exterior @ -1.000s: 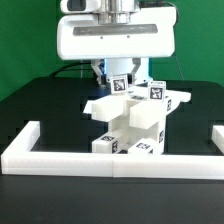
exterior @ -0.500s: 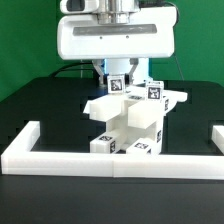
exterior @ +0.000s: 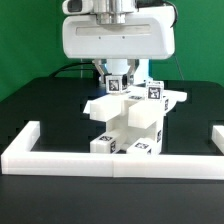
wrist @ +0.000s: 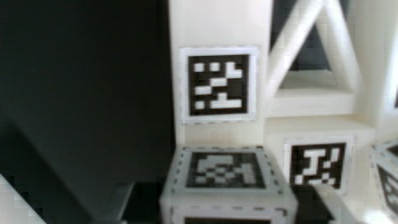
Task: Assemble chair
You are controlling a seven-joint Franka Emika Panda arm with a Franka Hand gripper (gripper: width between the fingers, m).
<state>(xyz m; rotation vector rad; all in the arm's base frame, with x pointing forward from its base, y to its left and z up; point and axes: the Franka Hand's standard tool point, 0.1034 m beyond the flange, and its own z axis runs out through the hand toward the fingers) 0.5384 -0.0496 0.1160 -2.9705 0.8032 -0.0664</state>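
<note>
Chair [exterior: 130,122] post [exterior: 120,84] sits clamped in the tool [exterior: 119,72], jaws about half open, above the half-built white body on the black bench [exterior: 40,105] against the border wall [exterior: 110,158]. Keep it upright; press straight down.

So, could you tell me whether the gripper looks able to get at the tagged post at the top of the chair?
Probably yes: the gripper already sits right at the tagged post, with nothing between them.

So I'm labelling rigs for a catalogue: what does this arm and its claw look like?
The arm's end is a wide, rounded white housing with a grey metal fitting on top. Below it hangs a small, darker claw. A thin dark cable runs behind it.
</note>
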